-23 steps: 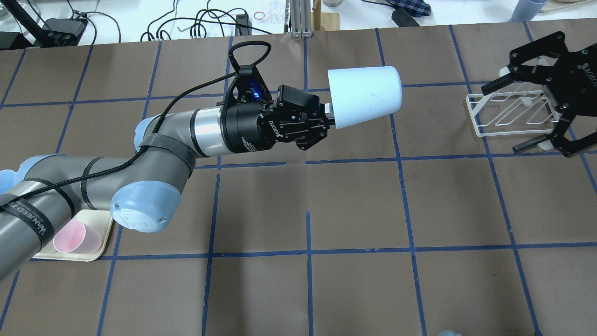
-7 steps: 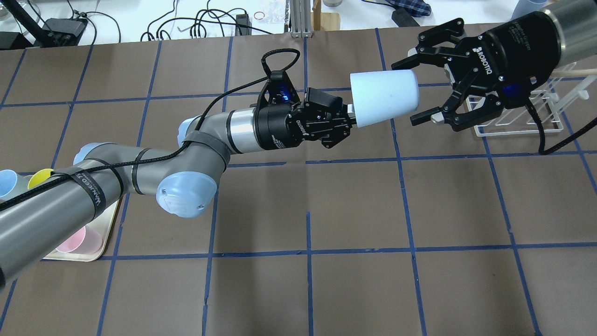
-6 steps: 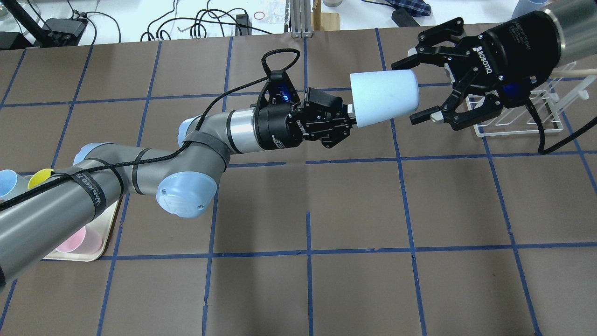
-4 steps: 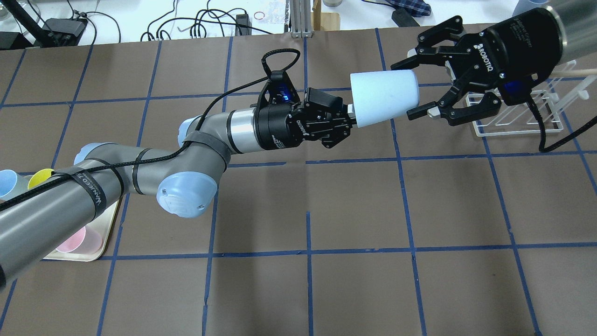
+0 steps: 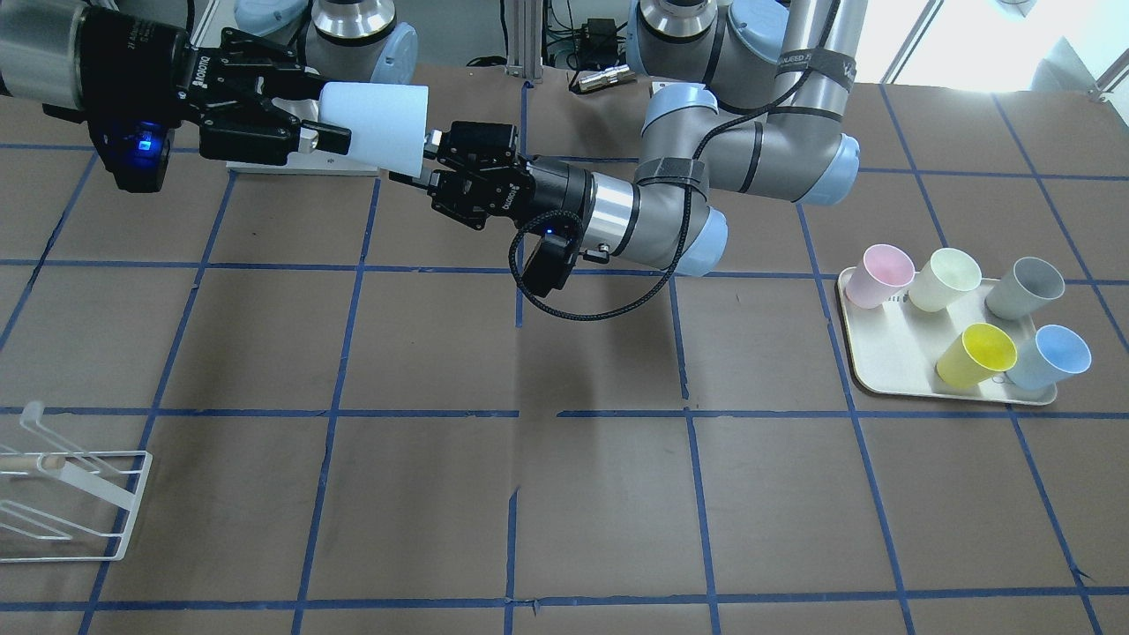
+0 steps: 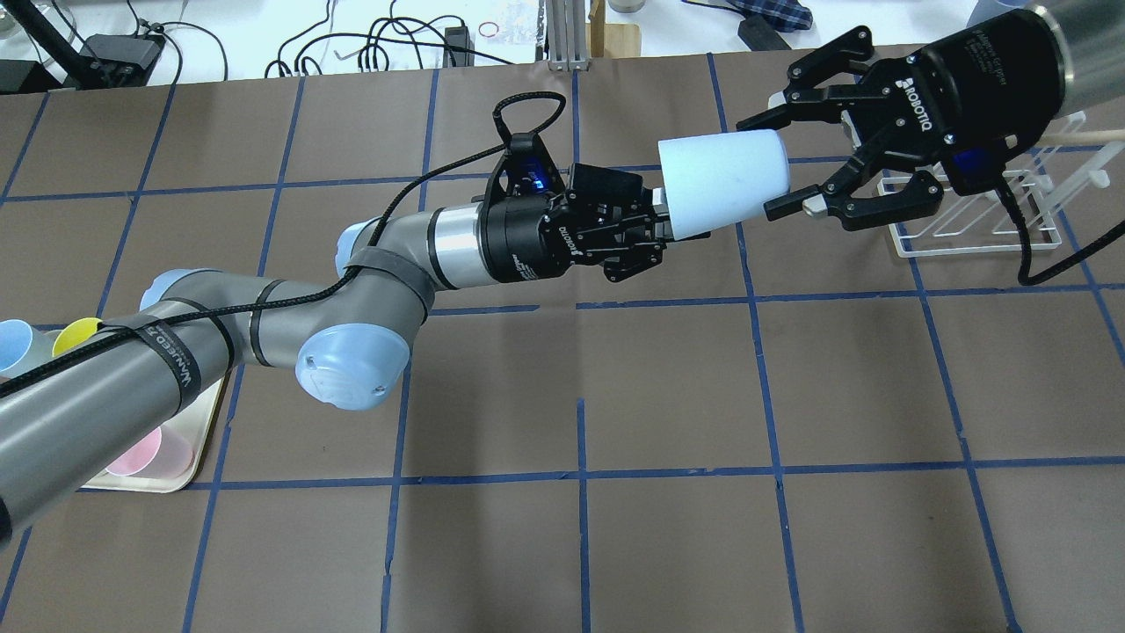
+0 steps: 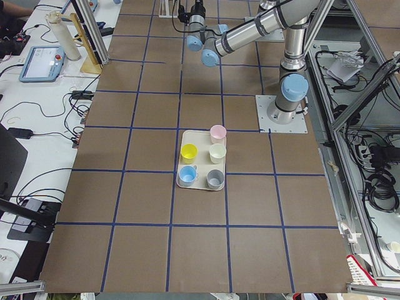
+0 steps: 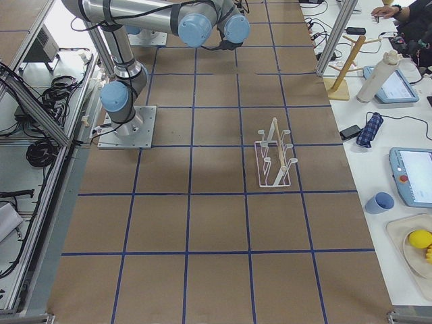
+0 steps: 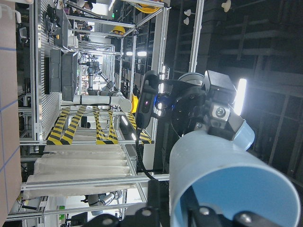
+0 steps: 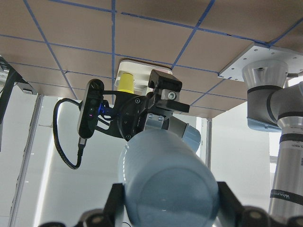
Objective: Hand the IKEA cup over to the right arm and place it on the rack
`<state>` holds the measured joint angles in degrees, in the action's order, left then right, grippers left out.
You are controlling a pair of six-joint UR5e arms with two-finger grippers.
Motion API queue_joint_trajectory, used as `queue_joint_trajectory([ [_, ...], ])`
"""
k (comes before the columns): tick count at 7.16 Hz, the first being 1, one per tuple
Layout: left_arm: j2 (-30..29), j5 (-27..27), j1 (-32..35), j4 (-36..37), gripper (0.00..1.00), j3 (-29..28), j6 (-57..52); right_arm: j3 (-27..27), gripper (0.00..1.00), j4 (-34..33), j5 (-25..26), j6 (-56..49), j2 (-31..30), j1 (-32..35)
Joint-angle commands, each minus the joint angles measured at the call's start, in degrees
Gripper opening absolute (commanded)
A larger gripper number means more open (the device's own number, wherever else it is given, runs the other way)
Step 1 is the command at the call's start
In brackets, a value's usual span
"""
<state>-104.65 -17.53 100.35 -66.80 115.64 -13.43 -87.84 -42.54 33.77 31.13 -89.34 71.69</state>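
The IKEA cup (image 6: 716,180) is pale blue and lies level in the air between both grippers; it also shows in the front view (image 5: 379,123). My right gripper (image 6: 756,167) is shut on its closed base end, one finger on each side. My left gripper (image 6: 665,220) is at the cup's open rim with its jaws spread apart. The right wrist view shows the cup's base (image 10: 165,184) between its fingers. The left wrist view looks into the cup's mouth (image 9: 227,189). The white wire rack (image 6: 889,215) stands on the table behind the right gripper.
A cream tray (image 5: 891,370) near the left arm's base holds a second pale blue cup (image 5: 1054,357), a yellow (image 5: 975,353), a grey (image 5: 1023,287), a pink (image 5: 882,273) and a cream cup. The left arm's black cable loops by its wrist. Brown table with blue tape grid.
The right gripper came in from above the rack and closed its fingers onto the cup's base. In the last moment the left gripper's jaws spread at the rim.
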Motion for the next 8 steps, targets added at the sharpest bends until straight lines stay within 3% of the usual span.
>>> queue_joint_trajectory([
  [1, 0.85, 0.48, -1.11, 0.0, 0.95, 0.02, 0.6, 1.43, 0.45, -1.23, 0.68, -0.02, 0.04, -0.41],
  [2, 1.55, 0.83, -5.04, 0.26, 1.0, 0.2, 4.77, 2.05, 0.45, -3.41, 1.12, -0.1, 0.22, -0.59],
  [3, 1.47, 3.88, -8.3, 4.18, 1.0, 0.64, 8.12, 1.97, 0.44, -7.35, 5.21, -0.1, 0.22, -0.59],
  [5, 0.33, 19.56, -13.48, 15.58, 1.0, -0.06, 17.51, 1.71, 0.45, -15.0, 12.34, -0.37, 0.22, -0.59],
  [6, -0.19, 27.21, -17.08, 18.34, 1.0, 0.55, 18.17, 1.27, 0.45, -19.99, 19.86, -0.46, 0.05, -0.41],
  [8, 0.06, 40.31, -18.08, 18.54, 1.0, -0.14, 18.17, 1.18, 0.44, -26.95, 30.26, -1.07, 0.31, -0.24],
])
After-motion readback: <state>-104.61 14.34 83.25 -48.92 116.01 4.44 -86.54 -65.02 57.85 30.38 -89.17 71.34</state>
